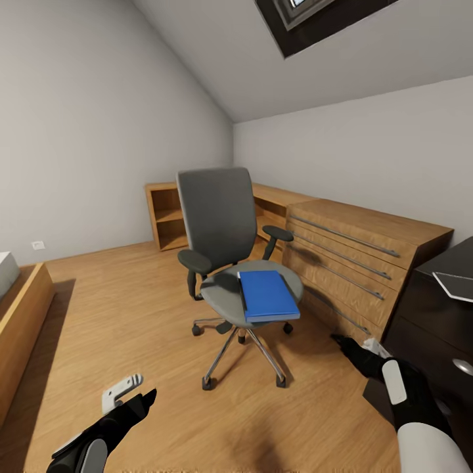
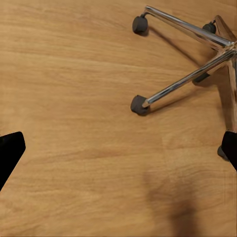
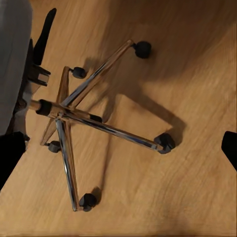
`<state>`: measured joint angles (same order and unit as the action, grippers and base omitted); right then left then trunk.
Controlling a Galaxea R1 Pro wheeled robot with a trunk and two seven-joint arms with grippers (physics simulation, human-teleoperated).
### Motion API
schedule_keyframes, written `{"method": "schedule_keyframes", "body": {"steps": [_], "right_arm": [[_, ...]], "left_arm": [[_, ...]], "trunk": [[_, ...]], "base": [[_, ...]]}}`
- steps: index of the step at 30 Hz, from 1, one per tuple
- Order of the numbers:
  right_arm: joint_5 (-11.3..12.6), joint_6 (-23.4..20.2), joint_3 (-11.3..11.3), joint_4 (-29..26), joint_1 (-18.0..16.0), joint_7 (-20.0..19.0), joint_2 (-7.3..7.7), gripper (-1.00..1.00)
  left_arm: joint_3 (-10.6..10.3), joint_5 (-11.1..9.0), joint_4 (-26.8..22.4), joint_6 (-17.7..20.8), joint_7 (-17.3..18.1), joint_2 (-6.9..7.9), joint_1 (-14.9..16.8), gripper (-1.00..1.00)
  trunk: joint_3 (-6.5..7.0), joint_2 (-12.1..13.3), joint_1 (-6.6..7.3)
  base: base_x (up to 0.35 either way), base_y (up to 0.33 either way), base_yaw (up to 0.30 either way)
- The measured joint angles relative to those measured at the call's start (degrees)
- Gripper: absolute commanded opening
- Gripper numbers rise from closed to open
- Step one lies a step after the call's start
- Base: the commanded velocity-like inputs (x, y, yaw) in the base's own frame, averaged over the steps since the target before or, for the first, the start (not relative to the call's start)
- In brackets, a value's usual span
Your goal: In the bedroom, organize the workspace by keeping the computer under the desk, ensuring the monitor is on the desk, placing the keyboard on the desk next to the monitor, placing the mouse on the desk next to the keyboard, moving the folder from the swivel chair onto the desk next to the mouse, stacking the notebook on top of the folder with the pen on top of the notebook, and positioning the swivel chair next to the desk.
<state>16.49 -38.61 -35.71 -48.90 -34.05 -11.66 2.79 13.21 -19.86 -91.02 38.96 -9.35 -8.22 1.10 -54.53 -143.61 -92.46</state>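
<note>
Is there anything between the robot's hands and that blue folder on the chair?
Nothing visible blocks the way. The blue folder lies flat on the swivel chair seat, on the side facing the robot. Both the left gripper and the right gripper hang low over bare wooden floor, with open space up to the seat.

The swivel chair (image 3: 64,116) is seen from above — its chrome star base (image 3: 74,123) spreads five spokes over the wooden floor (image 3: 187,197), each ending in a black caster (image 3: 165,142). The grey seat edge (image 3: 12,59) overhangs one side. Two dark fingertips (image 3: 10,155) of the right gripper (image 3: 118,153) sit well apart — nothing between them.
</note>
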Motion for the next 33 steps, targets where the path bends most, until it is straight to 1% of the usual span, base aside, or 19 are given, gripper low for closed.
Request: {"method": "schedule_keyframes", "body": {"steps": [1,2,4,5,6,8,9,11,13,14,15,16,19,20,23,24,30,33], "right_arm": [[0.79,-0.13,-0.01,0.01,0.0,-0.06,0.01,1.0],[2.48,-0.27,-0.01,0.04,0.0,-0.17,0.05,1.0],[4.22,-0.37,0.01,0.08,0.0,-0.24,0.08,1.0],[6.82,-0.45,0.03,0.11,0.0,-0.27,0.12,1.0],[8.56,-0.48,0.03,0.12,0.0,-0.29,0.18,1.0],[10.35,-0.49,0.04,0.12,0.0,-0.42,0.22,1.0],[12.16,-0.55,0.06,0.07,0.0,-0.74,0.28,1.0],[14.22,-0.64,0.09,0.06,0.0,-2.11,0.37,1.0],[14.97,-0.64,0.11,0.15,0.05,-3.69,0.41,1.0],[15.44,-0.62,0.12,0.44,0.19,-5.42,0.44,1.0],[15.96,-0.6,0.13,1.4,0.89,-9.44,0.47,1.0],[16.13,-0.65,0.14,1.58,1.19,-11.28,0.44,1.0],[16.14,-0.68,0.25,1.83,1.6,-15.49,0.36,1.0],[16.02,-0.78,0.31,2.01,1.82,-18.21,0.33,1.0],[15.91,-0.82,0.32,2.25,2.17,-20.75,0.27,1.0],[15.72,-0.7,0.29,3.94,2.57,-22.37,0.34,1.0],[15.76,-0.57,0.31,4.53,2.63,-22.67,0.26,1.0],[15.83,-0.55,0.35,4.59,2.63,-22.69,0.12,1.0]], "left_arm": [[0.0,0.0,-0.01,-0.01,0.0,0.0,0.0,1.0],[0.0,0.0,-0.02,0.01,0.0,0.0,0.0,1.0],[0.0,0.0,-0.03,0.03,0.0,0.0,0.0,1.0],[0.0,-0.01,-0.04,0.03,0.0,0.0,0.0,1.0],[0.0,-0.01,-0.03,0.04,0.0,0.0,0.0,1.0],[0.0,-0.01,-0.02,0.04,0.0,0.0,0.0,1.0],[0.0,-0.01,-0.03,0.03,0.0,0.0,0.0,1.0],[0.02,-0.02,-0.02,0.04,0.02,0.0,0.0,1.0],[0.01,-0.02,-0.03,0.05,0.06,0.0,0.0,1.0],[0.02,-0.04,-0.01,0.05,0.13,0.02,0.0,1.0],[0.07,-0.05,0.02,0.05,0.3,0.06,0.0,1.0],[0.07,-0.07,0.06,0.05,0.35,0.07,0.0,1.0],[0.12,-0.08,0.1,-0.01,0.4,0.08,0.0,1.0],[0.1,-0.09,0.11,-0.06,0.42,0.08,0.0,1.0],[0.09,-0.09,0.12,-0.1,0.43,0.09,0.0,1.0],[0.09,-0.09,0.12,-0.12,0.44,0.09,0.0,1.0],[0.09,-0.09,0.12,-0.12,0.44,0.09,0.0,1.0],[0.05,-0.09,0.11,-0.12,0.49,0.09,0.0,1.0]], "trunk": [[-0.22,-0.01,-0.03],[-0.44,-0.03,-0.05],[-0.89,-0.05,-0.1],[-0.89,-0.06,-0.1],[-0.89,-0.06,-0.1],[-0.89,-0.06,-0.1],[-0.89,-0.06,-0.1],[-0.89,-0.06,-0.1],[-0.89,-0.06,-0.1],[-0.9,-0.06,-0.1],[-0.9,-0.06,-0.1],[-0.9,-0.06,-0.1],[-0.89,-0.06,-0.1],[-0.9,-0.06,-0.1],[-0.9,-0.06,-0.1],[-0.9,-0.06,-0.1],[-0.9,-0.06,-0.1],[-0.9,-0.06,-0.08]], "base": [[0.0,0.0,0.0],[0.0,0.0,0.0],[0.0,0.0,0.0],[0.0,0.0,0.0],[0.0,0.0,0.0],[0.0,0.0,0.0],[0.0,0.0,0.0],[0.0,0.0,0.0],[0.0,0.0,0.0],[0.0,0.0,0.0],[0.0,0.0,0.0],[0.0,0.0,0.0],[0.0,0.0,0.0],[0.0,0.0,0.0],[0.0,0.0,0.0],[0.0,0.0,0.0],[0.005,0.003,0.0],[0.148,0.101,0.0]]}}
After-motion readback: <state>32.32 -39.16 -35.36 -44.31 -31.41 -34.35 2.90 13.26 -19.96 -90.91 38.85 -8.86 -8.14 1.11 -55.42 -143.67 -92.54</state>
